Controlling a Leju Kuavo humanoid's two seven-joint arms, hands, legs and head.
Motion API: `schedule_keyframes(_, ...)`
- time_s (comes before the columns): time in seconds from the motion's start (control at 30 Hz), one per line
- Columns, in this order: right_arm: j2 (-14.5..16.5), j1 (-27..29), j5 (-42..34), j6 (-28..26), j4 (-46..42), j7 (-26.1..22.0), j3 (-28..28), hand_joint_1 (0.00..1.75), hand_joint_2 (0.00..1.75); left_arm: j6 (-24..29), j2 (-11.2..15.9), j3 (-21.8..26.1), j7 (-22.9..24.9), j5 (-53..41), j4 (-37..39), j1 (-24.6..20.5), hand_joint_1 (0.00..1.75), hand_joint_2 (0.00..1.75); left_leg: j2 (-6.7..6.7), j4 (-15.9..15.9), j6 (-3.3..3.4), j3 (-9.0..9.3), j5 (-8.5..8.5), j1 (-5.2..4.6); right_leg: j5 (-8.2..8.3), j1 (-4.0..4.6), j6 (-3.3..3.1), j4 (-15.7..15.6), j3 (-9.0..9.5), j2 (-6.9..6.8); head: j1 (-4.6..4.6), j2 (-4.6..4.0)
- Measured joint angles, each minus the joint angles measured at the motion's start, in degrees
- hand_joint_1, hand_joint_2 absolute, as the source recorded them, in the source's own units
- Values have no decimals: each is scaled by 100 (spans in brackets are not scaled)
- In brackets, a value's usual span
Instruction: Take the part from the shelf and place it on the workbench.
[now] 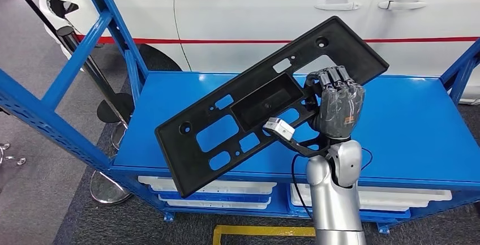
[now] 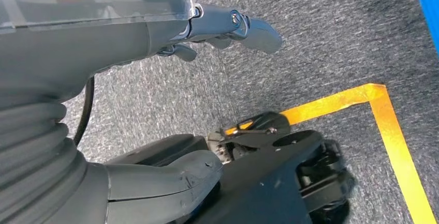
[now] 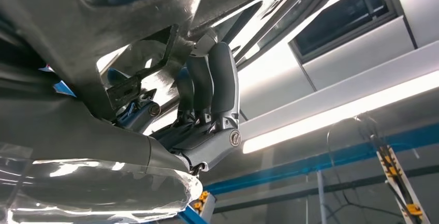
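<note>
Far left in the head view, the blue frame [image 1: 73, 64] slants up beside a black stand [image 1: 85, 58] on the grey carpet [image 1: 34, 200]. Then the part [image 1: 266, 100], a long black plastic plate with cut-outs and a sunken middle tray, is up in the air, tilted, its low end toward the left and near the camera, its high end toward the right. It hangs above the blue workbench [image 1: 430, 126], not touching it. The right hand [image 1: 337, 103] grips it just right of the middle, fingers [image 1: 334, 77] curled together over the plate's edge, silver forearm rising from below. The right wrist view shows those dark fingers [image 3: 217, 79] pressed side by side against the black plate [image 3: 129, 22]. Behind, a white car [image 1: 283, 7] with a red stripe. White trays [image 1: 215, 191] sit under the bench top. The left hand [image 2: 171, 94] hangs over the carpet [image 2: 321, 43] by a yellow floor tape [image 2: 388, 125], thumb and fingers apart, holding nothing.
</note>
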Motion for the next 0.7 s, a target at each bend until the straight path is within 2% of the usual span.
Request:
schedule_keyframes(0.03, 0, 38, -26, 0, -23, 20, 71, 175, 175, 10, -14, 9, 28, -8, 0, 0, 0, 175, 0, -375, 14, 172, 211, 4, -4, -1, 6, 0, 8, 4, 0, 0)
schedule_keyframes(0.1, 0, 113, -77, 0, -84, 42, 228, 175, 175, 39, -42, 23, 102, -22, 3, -1, 0, 175, -4, -1035, 55, 487, 451, -13, -10, 11, 39, -1, 14, 16, -1, 0)
schedule_keyframes(0.13, 0, 154, -93, 0, -113, 46, 305, 175, 175, 53, -55, 34, 140, -26, 5, -2, 0, 175, -6, -1190, 76, 560, 474, -27, -7, 14, 67, -6, 14, 20, 0, 0)
schedule_keyframes(0.23, -2, 278, -136, -1, -177, 48, 481, 175, 175, 72, -82, 60, 212, -34, 11, 14, 0, 175, -10, -1279, 159, 585, 510, -38, 17, 13, 166, -36, 21, 23, 1, 0)
schedule_keyframes(0.27, -5, 302, -155, -1, -191, 52, 524, 175, 175, 72, -90, 65, 221, -36, 13, 17, 0, 175, -6, -1310, 196, 589, 545, -29, -41, 14, 190, 12, 5, 21, 3, 0)
schedule_keyframes(0.3, -8, 317, -171, -2, -201, 61, 563, 175, 175, 71, -96, 72, 225, -41, 13, 15, 0, 175, 1, -1341, 235, 588, 578, -19, -166, 17, 205, 152, -49, 19, 3, 0)
schedule_keyframes(0.4, -21, 360, -232, -2, -203, 98, 625, 175, 175, 67, -103, 95, 243, -56, 13, 0, 0, 175, 12, -1356, 306, 544, 631, -43, -739, 19, 225, 1095, -417, 15, 4, 0)
schedule_keyframes(0.43, -29, 379, -260, -2, -202, 105, 630, 175, 175, 60, -103, 103, 249, -57, 13, -1, 0, 175, 12, -1352, 319, 522, 645, -55, -826, 20, 229, 1338, -501, 14, 5, 0)
schedule_keyframes(0.47, -39, 393, -290, -1, -200, 109, 630, 175, 175, 53, -103, 113, 251, -60, 13, 0, 0, 175, 11, -1344, 325, 496, 660, -64, -807, 20, 229, 1390, -491, 14, 4, 0)
schedule_keyframes(0.5, -49, 399, -321, -1, -200, 108, 630, 175, 175, 43, -103, 122, 251, -69, 13, 1, 0, 175, 9, -1333, 325, 472, 674, -71, -704, 21, 223, 1245, -383, 13, 5, 0)
schedule_keyframes(0.53, -57, 399, -355, -1, -201, 104, 631, 175, 175, 33, -105, 130, 251, -81, 13, 1, 0, 175, 7, -1314, 319, 445, 688, -75, -542, 22, 209, 919, -175, 12, 5, 0)
schedule_keyframes(0.6, -64, 387, -414, -2, -208, 97, 636, 175, 175, 21, -111, 138, 255, -107, 13, 0, 0, 175, 1, -1260, 290, 390, 710, -88, -329, 40, 174, 242, 203, 13, 5, 0)
schedule_keyframes(0.63, -66, 383, -428, -2, -214, 96, 640, 175, 175, 19, -113, 139, 258, -112, 13, -1, 0, 175, 0, -1237, 263, 364, 725, -93, -274, 54, 155, 42, 301, 16, 4, 0)
schedule_keyframes(0.7, -68, 381, -432, -1, -228, 97, 648, 175, 175, 18, -115, 142, 264, -122, 14, 0, 0, 175, -2, -1228, 195, 331, 771, -93, -218, 81, 115, -22, 292, 23, 3, 0)
